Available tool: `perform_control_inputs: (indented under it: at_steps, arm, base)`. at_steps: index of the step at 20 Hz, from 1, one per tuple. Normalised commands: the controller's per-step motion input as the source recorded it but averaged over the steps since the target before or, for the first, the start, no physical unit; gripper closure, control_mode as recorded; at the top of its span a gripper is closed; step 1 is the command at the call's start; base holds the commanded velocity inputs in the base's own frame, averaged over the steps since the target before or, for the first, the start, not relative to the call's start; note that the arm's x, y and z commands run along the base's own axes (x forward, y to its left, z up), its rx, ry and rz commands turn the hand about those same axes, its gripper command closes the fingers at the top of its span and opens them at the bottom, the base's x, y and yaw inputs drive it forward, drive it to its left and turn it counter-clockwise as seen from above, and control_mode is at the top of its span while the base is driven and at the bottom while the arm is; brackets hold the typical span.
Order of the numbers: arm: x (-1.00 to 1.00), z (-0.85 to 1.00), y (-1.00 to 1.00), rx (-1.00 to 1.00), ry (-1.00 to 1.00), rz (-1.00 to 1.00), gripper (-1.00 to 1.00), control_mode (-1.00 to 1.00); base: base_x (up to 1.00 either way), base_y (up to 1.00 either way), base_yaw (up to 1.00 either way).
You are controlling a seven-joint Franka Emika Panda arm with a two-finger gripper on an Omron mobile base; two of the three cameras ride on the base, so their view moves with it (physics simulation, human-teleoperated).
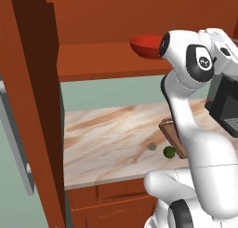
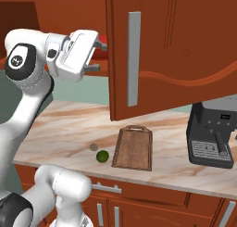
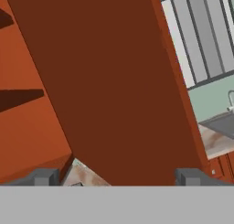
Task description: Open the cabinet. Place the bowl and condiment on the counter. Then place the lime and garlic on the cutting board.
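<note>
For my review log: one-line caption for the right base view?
Open gripper raised beside the open cabinet door; lime beside cutting board.

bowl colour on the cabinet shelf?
Glossy red bowl, clearest in the left base view.

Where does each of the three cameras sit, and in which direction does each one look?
Left base view: behind the arm on its left, facing the counter and the open cabinet with the bowl; the white arm rises at right.
Right base view: behind on the right, facing the cutting board, lime and garlic; the arm and claw show at left.
Hand view: on the hand, facing a cabinet door's face; the open claw tips show below.
Shared: both base views show the counter, lime, garlic and cutting board.
</note>
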Motion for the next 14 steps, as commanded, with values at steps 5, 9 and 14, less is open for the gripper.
perform_control_inputs:
  at_steps: [5,9,14]
  arm:
    - [0.29,-0.06,-0.07,0.0,0.0,-0.02,-1.0,-1.0]
    - [0.16,0.0,-0.23,0.0,0.0,-0.04,-1.0,-1.0]
    - [0.07,-0.01,-0.32,0.0,0.0,-0.08,-1.0,-1.0]
  base:
    - [0.0,0.0,0.0]
    - [0.0,0.0,0.0]
    - [0.0,0.0,0.0]
